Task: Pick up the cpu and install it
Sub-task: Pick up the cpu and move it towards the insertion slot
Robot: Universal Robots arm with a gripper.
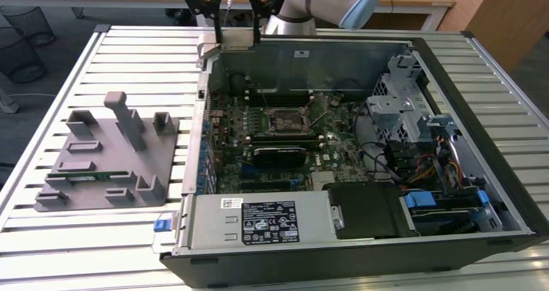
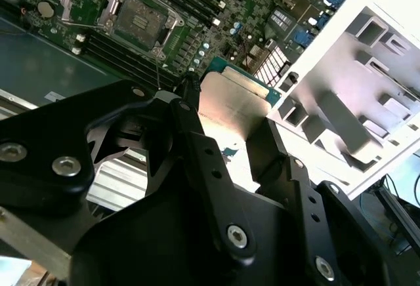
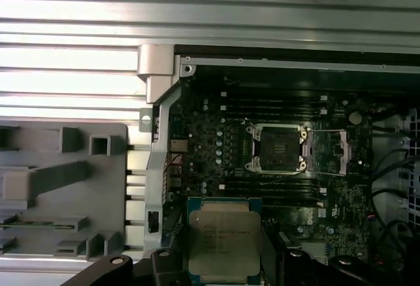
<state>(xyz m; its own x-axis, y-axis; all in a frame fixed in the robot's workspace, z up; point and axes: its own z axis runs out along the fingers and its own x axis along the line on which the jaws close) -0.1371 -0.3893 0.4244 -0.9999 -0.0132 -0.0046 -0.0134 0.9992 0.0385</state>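
Clamping the cpu by two opposite edges, the gripper hung above the far rim of the computer case, at roughly eleven o'clock from the socket in the exterior view. Its fingers pressed the chip's sides. The socket sat uncovered, memory slots flanking it closely, open air above

We read this as robotics lab set up in office-type room. Open computer case lies flat on slatted metal table. Grey parts fixture just beside case, same table. Beyond case: robot arm, wooden desks, wire waste baskets, grey carpet floor.
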